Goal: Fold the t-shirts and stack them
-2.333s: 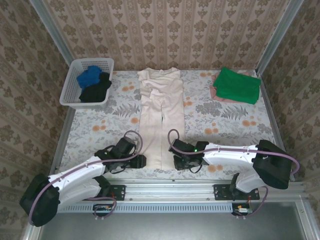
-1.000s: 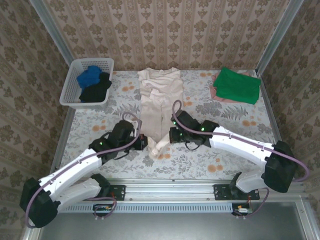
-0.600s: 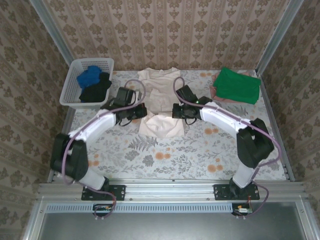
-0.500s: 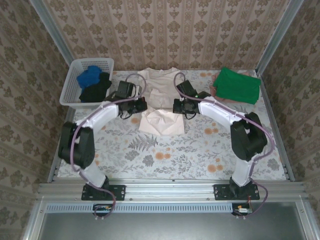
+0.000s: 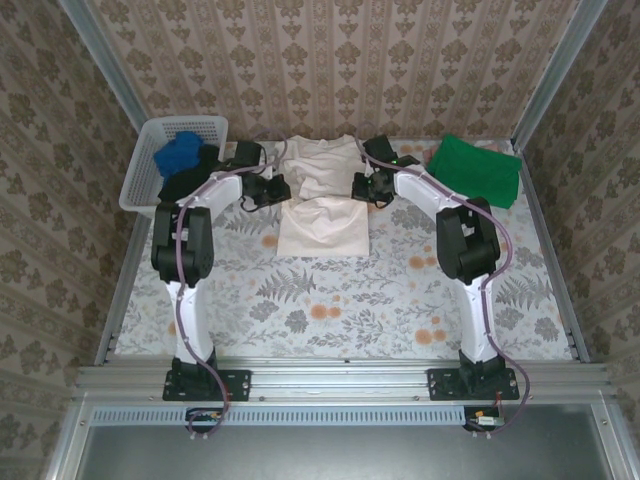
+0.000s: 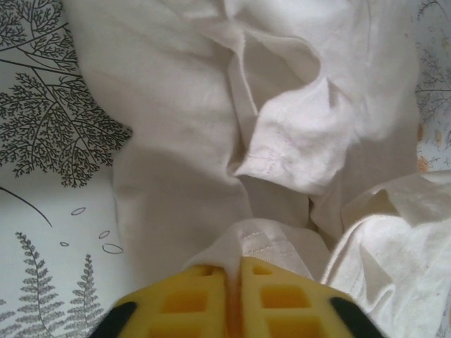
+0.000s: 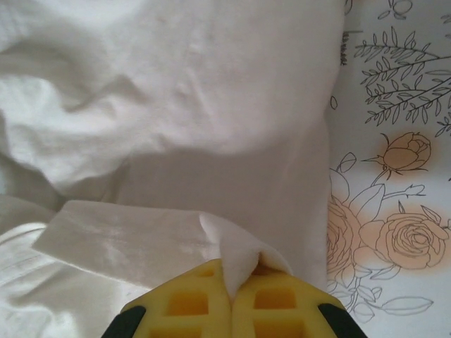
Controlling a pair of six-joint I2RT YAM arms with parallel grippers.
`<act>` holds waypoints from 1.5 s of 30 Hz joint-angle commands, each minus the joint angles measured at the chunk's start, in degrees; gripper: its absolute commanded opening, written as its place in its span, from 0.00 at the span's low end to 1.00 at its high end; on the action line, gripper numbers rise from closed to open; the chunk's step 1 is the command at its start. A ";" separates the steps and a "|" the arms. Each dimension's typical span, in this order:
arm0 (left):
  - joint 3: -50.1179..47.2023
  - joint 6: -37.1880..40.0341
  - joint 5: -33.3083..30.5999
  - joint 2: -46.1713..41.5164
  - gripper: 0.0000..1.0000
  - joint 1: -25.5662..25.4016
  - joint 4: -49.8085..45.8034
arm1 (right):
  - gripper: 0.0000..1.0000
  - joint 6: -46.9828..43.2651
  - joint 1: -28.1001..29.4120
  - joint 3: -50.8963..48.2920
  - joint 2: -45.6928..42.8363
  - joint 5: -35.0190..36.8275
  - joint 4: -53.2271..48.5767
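The cream t-shirt (image 5: 322, 215) lies at the back middle of the table, its lower half folded up over its upper half. My left gripper (image 5: 278, 190) is shut on the cloth's hem at the left side of the fold; the pinched hem (image 6: 257, 243) shows between yellow fingers (image 6: 190, 303). My right gripper (image 5: 362, 188) is shut on the right corner of the hem (image 7: 236, 257), above yellow fingers (image 7: 278, 303). A folded green t-shirt (image 5: 477, 170) rests on a pink one at the back right. Blue (image 5: 177, 155) and black (image 5: 185, 182) t-shirts lie in the basket.
The white lattice basket (image 5: 143, 160) stands at the back left corner. Both arms stretch far across the floral tablecloth (image 5: 350, 300) toward the back wall. Metal rails edge the table on both sides.
Both grippers have carried the cream t-shirt's bottom hem from the near edge toward the back, folding the long cloth in half over its upper part.
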 commanded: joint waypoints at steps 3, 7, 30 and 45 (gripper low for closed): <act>4.10 1.50 2.21 2.17 0.26 1.51 -2.54 | 0.04 -1.66 -1.39 4.30 2.77 -1.41 -3.35; 4.50 1.92 1.66 1.03 0.28 1.89 -2.56 | 0.12 -2.89 -2.31 5.52 2.42 -1.08 -3.76; -24.76 3.04 -1.39 -8.88 0.27 -6.20 9.15 | 0.30 3.79 4.64 -5.63 1.57 2.17 4.34; -41.76 0.41 -1.26 -17.76 0.24 -9.68 10.24 | 0.38 2.67 2.30 -27.90 -12.53 2.89 13.21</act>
